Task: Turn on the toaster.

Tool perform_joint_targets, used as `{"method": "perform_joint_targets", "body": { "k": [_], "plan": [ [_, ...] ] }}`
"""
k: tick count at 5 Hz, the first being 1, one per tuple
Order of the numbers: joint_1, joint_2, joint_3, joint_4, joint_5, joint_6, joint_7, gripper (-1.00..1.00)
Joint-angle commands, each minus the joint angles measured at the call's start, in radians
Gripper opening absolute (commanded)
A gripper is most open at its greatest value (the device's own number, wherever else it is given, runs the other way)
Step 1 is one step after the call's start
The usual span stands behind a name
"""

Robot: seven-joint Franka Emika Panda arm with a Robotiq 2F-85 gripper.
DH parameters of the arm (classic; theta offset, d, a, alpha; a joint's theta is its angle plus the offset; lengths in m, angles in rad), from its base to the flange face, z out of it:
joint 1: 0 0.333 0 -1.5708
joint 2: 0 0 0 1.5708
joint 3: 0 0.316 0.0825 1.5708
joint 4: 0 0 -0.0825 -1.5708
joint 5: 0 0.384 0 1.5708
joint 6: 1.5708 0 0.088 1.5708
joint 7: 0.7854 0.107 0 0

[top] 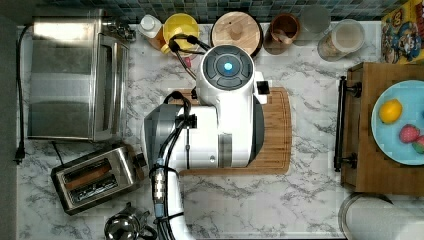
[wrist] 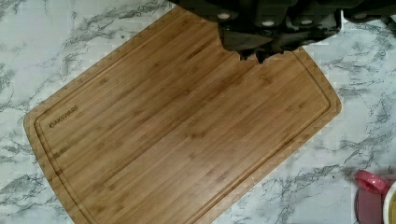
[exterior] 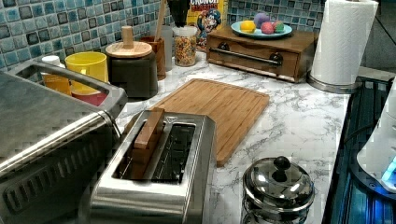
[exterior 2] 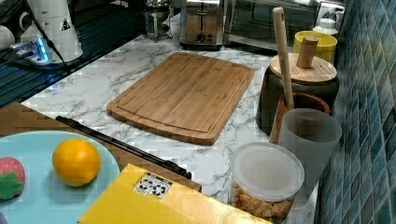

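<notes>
The toaster (top: pixel 95 177) is a small steel box with two long slots, lying at the top view's lower left with a brown slice (top: pixel 87 176) in one slot. The left view has the toaster (exterior: pixel 159 163) close up, with the slice (exterior: pixel 147 135) sticking out of its slot. In the right view the toaster (exterior 2: pixel 201 21) stands far back, end panel facing the camera. My gripper (wrist: pixel 259 55) hangs above the bamboo cutting board (wrist: pixel 187 126), shut with nothing in it, well away from the toaster. The white arm (top: pixel 225 110) covers the board's middle in the top view.
A large silver toaster oven (top: pixel 70 75) stands beside the toaster. A lidded metal pot (exterior: pixel 278 186) sits near the counter's front. Jars, a yellow cup (exterior: pixel 86 65) and a wooden canister (exterior: pixel 130 65) line the tiled wall. A wooden drawer box (exterior: pixel 257 51) carries a plate of fruit, with a paper towel roll (exterior: pixel 343 39) next to it.
</notes>
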Motion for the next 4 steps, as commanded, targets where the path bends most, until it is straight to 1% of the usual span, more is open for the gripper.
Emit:
{"method": "perform_joint_targets", "body": {
  "k": [1, 2, 3, 4],
  "plan": [
    [0.001, 0.0, 0.002, 0.0, 0.001, 0.004, -0.02, -1.0],
    [0.03, -0.045, 0.038, -0.088, -0.002, 0.084, -0.156, -1.0],
    [0.057, -0.119, 0.068, -0.199, 0.047, 0.192, -0.329, -1.0],
    [0.07, -0.154, 0.082, -0.237, 0.134, 0.232, -0.498, -1.0]
  ]
}}
